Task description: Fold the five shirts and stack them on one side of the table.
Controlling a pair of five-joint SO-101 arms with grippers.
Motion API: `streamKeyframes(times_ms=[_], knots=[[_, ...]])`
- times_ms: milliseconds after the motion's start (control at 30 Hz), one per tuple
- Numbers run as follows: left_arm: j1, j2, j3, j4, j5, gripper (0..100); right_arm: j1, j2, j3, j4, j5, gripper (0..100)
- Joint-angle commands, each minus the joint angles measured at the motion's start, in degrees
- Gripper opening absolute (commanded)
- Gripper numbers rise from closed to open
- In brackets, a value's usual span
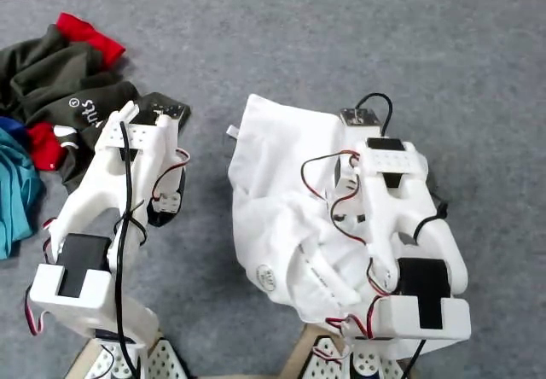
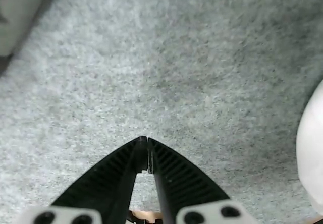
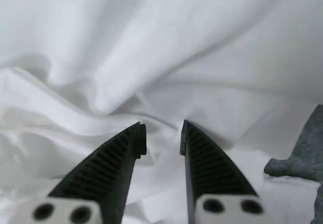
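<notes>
While a heap of shirts [image 1: 60, 80] lies unfolded at the left edge of the grey tabletop [image 1: 384, 46], dark, red and teal cloth tangled together, the left tool [image 2: 147, 141] hangs over bare surface just to the heap's right, its jaws pressed tip to tip and holding nothing. Further right, near the middle, lies the white shirt [image 1: 281, 166]. It is crumpled and only partly spread, and its longer run goes from the arms' bases toward the far edge. A sliver of it shows at the border of the left wrist view, close beside that tool but apart from it. Over the shirt's right half stands the right arm, and the right tool [image 3: 162, 133] points straight into the white folds with a narrow gap between its jaws and no cloth pinched in it. Whether the tips touch the fabric cannot be told. The coming move likely turns on this: the shirt sits directly beneath the right tool, making that arm the nearer one for a first pinch, while the left must cross rightward to reach the opposite edge.
</notes>
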Motion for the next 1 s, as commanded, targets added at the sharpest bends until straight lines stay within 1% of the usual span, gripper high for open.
streamKeyframes(times_ms=[0, 300, 600, 733, 833, 967], knots=[[0.0, -0.6, -0.5, -0.3, 0.4, 3, -0.5, 0.1, 0.1, -0.4, -0.4, 13.0], [-0.1, -0.6, -0.5, -0.4, 0.4, 3, -0.4, 7.5, -0.4, -2.7, -0.4, 12.9], [-0.1, -0.6, -0.5, -0.3, 0.4, 3, -0.4, 7.5, -0.2, -2.5, -0.4, 12.4], [-0.1, -0.6, -0.5, -0.3, 0.4, 3, -0.3, 7.4, -0.4, -2.4, -0.2, 5.2], [-0.1, -0.6, -0.5, -0.3, 0.4, 3, -0.3, 7.4, -0.9, -1.3, -0.1, 5.3], [-0.1, -0.6, -0.4, -0.3, 0.4, 3, -0.1, 7.4, -4.2, 2.5, -0.1, 5.0]])
